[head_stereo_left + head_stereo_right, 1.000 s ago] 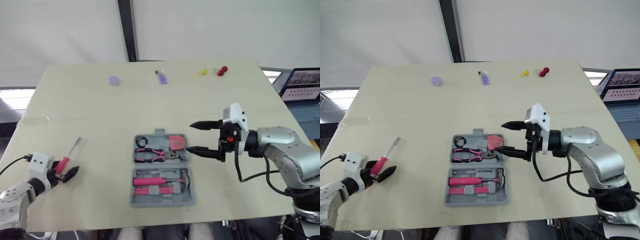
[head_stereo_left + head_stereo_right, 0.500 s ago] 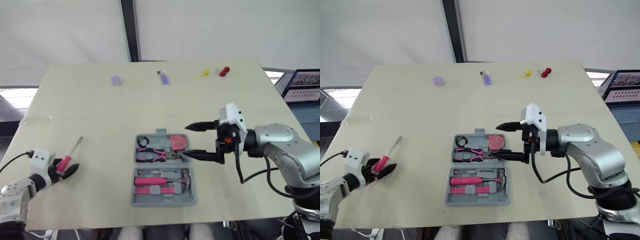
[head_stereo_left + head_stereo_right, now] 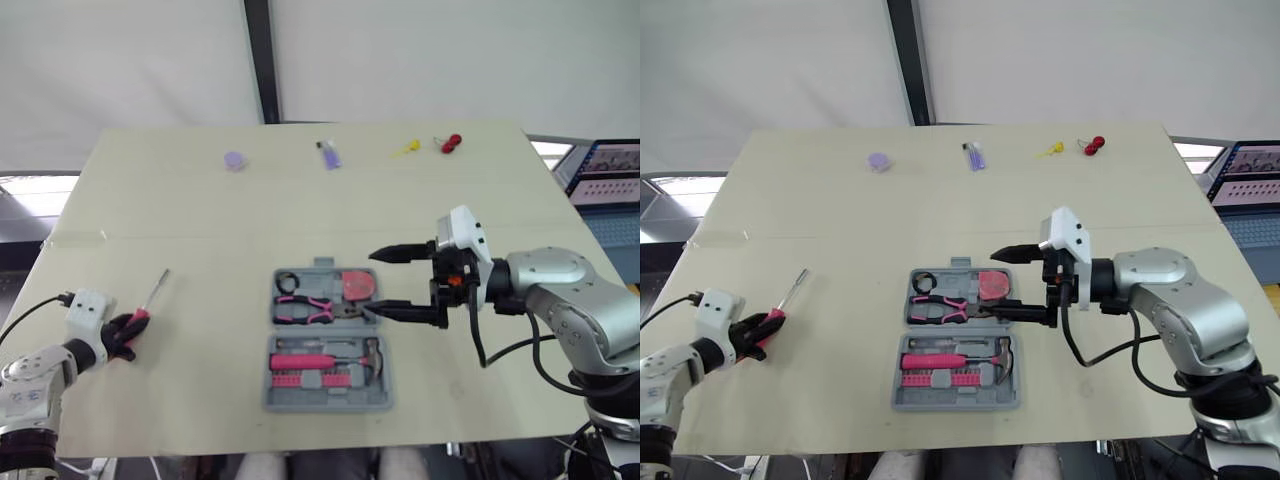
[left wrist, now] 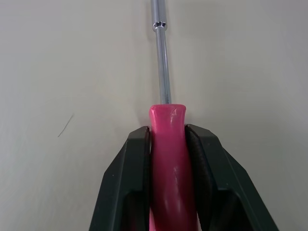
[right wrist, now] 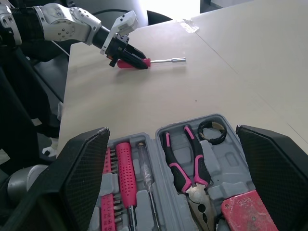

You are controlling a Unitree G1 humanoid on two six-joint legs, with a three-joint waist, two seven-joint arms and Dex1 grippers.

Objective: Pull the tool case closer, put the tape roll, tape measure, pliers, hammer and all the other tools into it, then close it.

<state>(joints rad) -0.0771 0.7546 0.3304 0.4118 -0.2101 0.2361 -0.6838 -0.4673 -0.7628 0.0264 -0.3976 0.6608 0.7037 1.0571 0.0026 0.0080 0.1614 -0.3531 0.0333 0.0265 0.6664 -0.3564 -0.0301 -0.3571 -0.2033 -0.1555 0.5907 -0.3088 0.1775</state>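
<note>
Tool case [image 3: 325,340] lies open on bench [image 3: 180,200], front centre, with pliers [image 3: 310,308], hammer [image 3: 322,361] and red tape measure [image 3: 352,285] inside. Your right claw [image 3: 371,285] is spread wide and empty, hovering at case's right edge. Your left claw [image 4: 167,131] is clamped on pink screwdriver [image 3: 153,290] handle, far left, well apart from case.
</note>
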